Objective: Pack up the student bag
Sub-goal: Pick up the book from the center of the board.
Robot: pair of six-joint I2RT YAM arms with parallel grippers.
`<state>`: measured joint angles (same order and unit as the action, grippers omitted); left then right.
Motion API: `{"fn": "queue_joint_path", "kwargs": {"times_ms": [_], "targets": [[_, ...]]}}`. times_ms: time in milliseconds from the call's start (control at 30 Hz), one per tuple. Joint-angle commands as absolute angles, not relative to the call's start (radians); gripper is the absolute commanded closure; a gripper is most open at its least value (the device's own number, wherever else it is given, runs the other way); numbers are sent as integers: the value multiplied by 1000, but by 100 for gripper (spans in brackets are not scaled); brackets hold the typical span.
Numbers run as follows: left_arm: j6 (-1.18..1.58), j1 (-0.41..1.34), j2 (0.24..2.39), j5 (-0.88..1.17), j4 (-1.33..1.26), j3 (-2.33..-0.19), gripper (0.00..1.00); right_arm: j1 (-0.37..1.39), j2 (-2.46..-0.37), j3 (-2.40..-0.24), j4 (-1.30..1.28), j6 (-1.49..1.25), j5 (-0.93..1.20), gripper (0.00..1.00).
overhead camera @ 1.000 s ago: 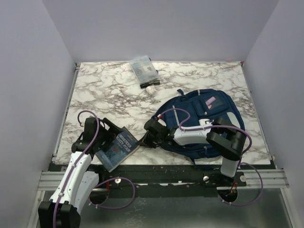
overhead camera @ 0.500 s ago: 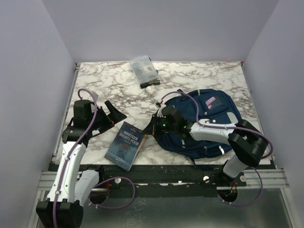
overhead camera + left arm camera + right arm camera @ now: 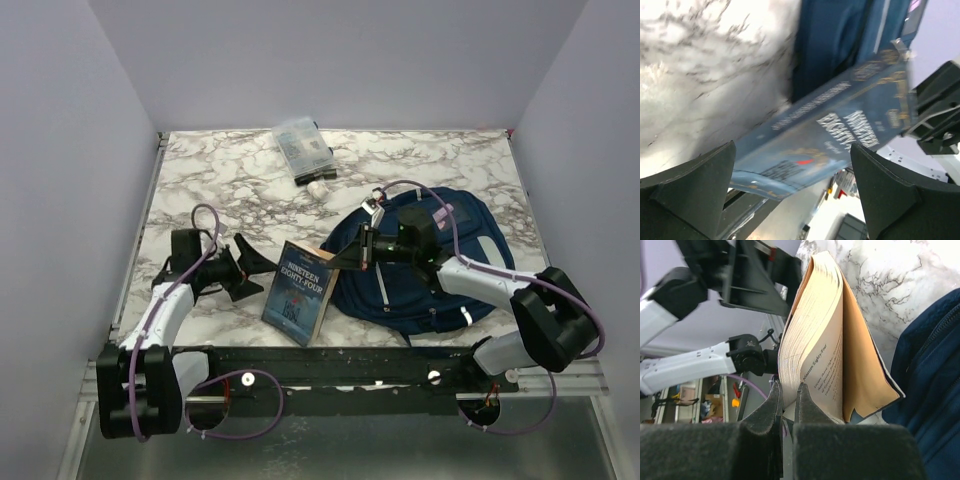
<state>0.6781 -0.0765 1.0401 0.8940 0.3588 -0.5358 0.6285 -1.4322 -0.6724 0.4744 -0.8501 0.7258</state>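
marbled white-and-grey table (image 3: 200,190) fills the floor of a booth with plain lilac walls, and our two arms reach in from its near edge. the student bag (image 3: 470,250) lies flat on the right half of the table, navy, front pockets up, its small pink label towards the far side.

just left of the bag we hold a paperback book (image 3: 300,292), blue cover with the title "nineteen eighty-four" facing the overhead camera. our right gripper (image 3: 350,254) reaches across the bag's left side and is clamped on the book's upper right edge. in the right wrist view its two fingers are pressed together on a thin part of the book, with the cream page block fanning slightly away from the cover. the book is tilted, its top leaning towards the bag. we cannot tell whether its lower edge touches the marble.

our left gripper (image 3: 252,268) sits low over the table just left of the book, jaws spread wide and holding nothing. in its wrist view the cover runs across the gap between the two dark fingers (image 3: 695,185), apart from both.

at the far edge, well apart from everything else, lies a small clear pouch (image 3: 302,148) with a little white object (image 3: 317,187) just beside it.
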Motion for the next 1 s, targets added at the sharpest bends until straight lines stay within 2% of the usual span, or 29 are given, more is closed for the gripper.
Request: {"fn": "queue_joint_path", "kwargs": {"times_ms": [0, 100, 233, 567, 633, 800, 967], "targets": [[749, -14, 1077, 904, 101, -412, 2, 575, -1408, -621, 657, -913, 922, 100], [812, 45, 1094, 890, -80, -354, 2, 540, -1407, -604, 666, -914, 968, 100], [778, 133, 1176, 884, -182, -376, 2, 488, -1408, -591, 649, -907, 1013, 100], [927, 323, 1343, 1007, -603, -365, 3, 354, -1385, -605, 509, -825, 1088, 100], [966, 335, 1348, 1027, -673, -353, 10, 337, -1393, -616, 474, -811, 1084, 100], [1029, 352, 1329, 1042, -778, -311, 36, 324, -1412, -652, 315, -748, 1054, 100], [1078, 416, 1340, 1034, -842, -310, 53, 324, -1392, -665, 239, -740, 999, 100]]}}
